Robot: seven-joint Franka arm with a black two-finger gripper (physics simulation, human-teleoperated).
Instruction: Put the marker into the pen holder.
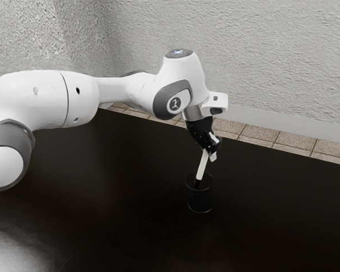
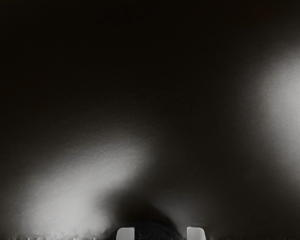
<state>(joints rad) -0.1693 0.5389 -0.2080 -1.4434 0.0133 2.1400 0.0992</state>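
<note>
Nearest: dark tabletop [image 1: 124, 243], pale sheen [image 1: 14, 243] at one corner. Marker [image 1: 202, 164], one: slim, white-barrelled, black at the lower end; tilted, with that end in the mouth of the pen holder [image 1: 200, 204] (black, round, upright). At the marker's upper end: black gripper [image 1: 213, 147], jaws parted, wider than the barrel, not clamped on it. Beyond: white arm [image 1: 79, 99], from the exterior view's left; speckled tiles [image 1: 260, 134]; rough pale wall [image 1: 266, 56].

A dark, faintly glossy table [image 1: 113, 198] carries a black, round pen holder [image 1: 200, 202], standing upright.
</note>
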